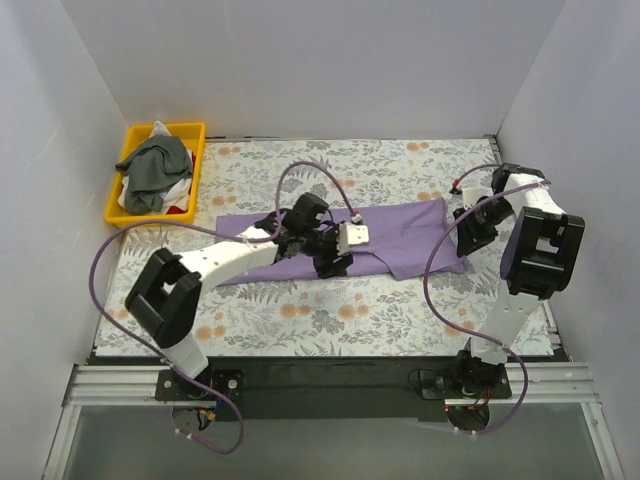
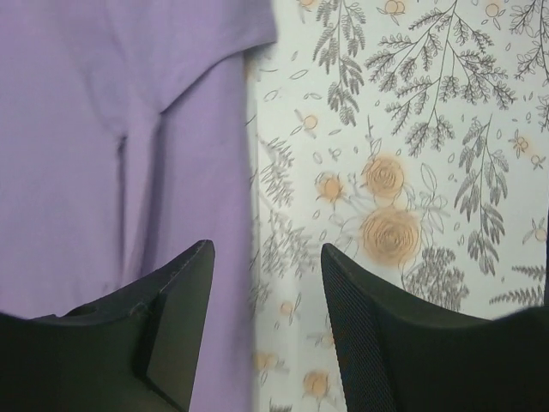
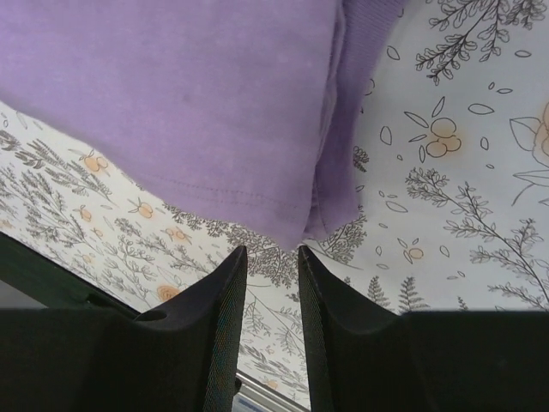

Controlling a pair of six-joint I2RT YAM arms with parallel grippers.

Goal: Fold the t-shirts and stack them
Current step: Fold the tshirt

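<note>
Lilac-purple t-shirt [image 1: 400, 232] lies flat on the bench [image 1: 300, 320] as a long band across the middle, running left to right. It is layered over itself; at its right end a stitched hem and doubled edges show in the right wrist view.

Left pincer [image 1: 335, 255] sits low over the band's near edge, around mid-bench. Jaws are well apart with nothing between them. In the left wrist view [image 2: 266, 257], one finger [image 2: 176, 326] is above cloth and the second finger is above the bare floral cover.

Right pincer [image 1: 468, 240] is at the band's right end. Jaws are parted by a narrow gap and grip nothing [image 3: 272, 257]. The shirt's corner lies just beyond the tips.

Dark grey-green t-shirt [image 1: 155, 168] is bunched in a heap in the yellow tray [image 1: 200, 130] at the far left corner, well apart from both arms.
</note>
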